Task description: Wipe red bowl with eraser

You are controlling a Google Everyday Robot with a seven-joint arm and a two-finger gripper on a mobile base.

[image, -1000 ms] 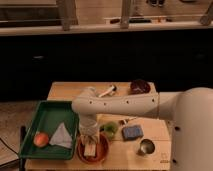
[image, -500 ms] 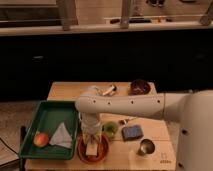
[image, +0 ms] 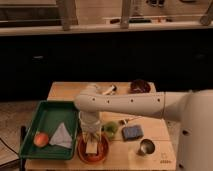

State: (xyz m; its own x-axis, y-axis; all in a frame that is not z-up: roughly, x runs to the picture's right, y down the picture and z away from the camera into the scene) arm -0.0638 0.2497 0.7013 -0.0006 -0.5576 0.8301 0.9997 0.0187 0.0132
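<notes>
**Eraser down in the red bowl, wiping apparently under way**

The robot's white arm [image: 125,104] reaches from the right across a wooden table [image: 65,92] and bends down at the near edge. A green tray [image: 49,117] lies on the left and holds a white folded cloth [image: 62,136] and a round orange-red fruit [image: 41,138].

The red bowl [image: 79,149] stands at the front of the table, just beside the tray's right corner. A darker maroon bowl [image: 140,86] sits well apart at the back. To the right lie a blue pad [image: 132,132] and a metal cup [image: 146,147].

The gripper [image: 90,136] hangs directly over the red bowl, pointing down. The pale eraser [image: 91,148] rests inside the bowl beneath it. Whether the gripper clamps the eraser cannot be told from here.

Judged so far: the eraser has reached the bowl, and the strokes around the inside appear to be what remains.
</notes>
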